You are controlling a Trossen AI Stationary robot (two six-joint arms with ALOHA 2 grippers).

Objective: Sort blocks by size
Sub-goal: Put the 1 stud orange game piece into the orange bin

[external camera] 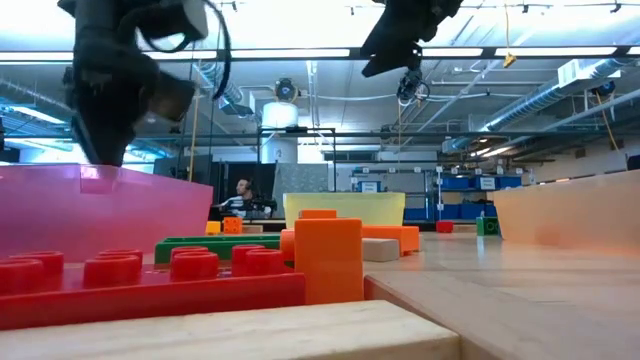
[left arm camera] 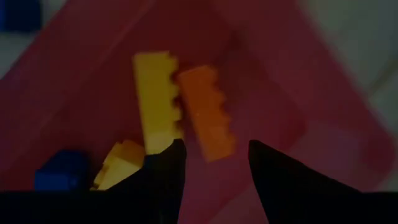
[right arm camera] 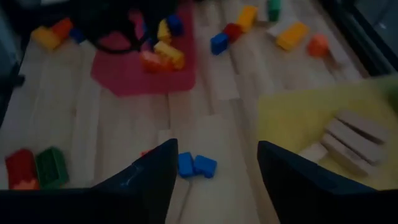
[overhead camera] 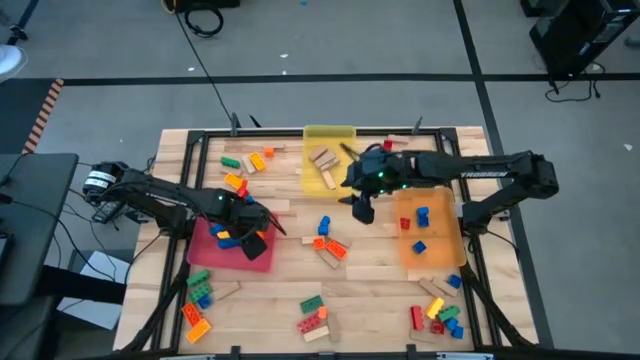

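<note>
Looking down from the high view, I see my left gripper [overhead camera: 252,226] hanging over the flat red tray [overhead camera: 225,250]. Its two dark fingers are spread apart and pinch nothing. Just past them, a long yellow brick [left arm camera: 155,99] and a long orange brick [left arm camera: 206,112] lie side by side in the tray. They are smooth plastic with bumpy studs along one edge. A blue brick [left arm camera: 59,174] lies near them.

My right gripper [overhead camera: 362,207] hangs over the bare wooden planks between the yellow tray [overhead camera: 335,135] and the orange tray [overhead camera: 405,255]. Its fingers are spread too, with nothing between them. A small blue brick [right arm camera: 196,165] lies on the wood below it.

Plain tan wooden blocks [right arm camera: 351,140], flat and long, are stacked in the yellow tray. More studded bricks lie loose around the table [overhead camera: 380,275]. The right arm [overhead camera: 490,175] has white writing, but I cannot read it.
</note>
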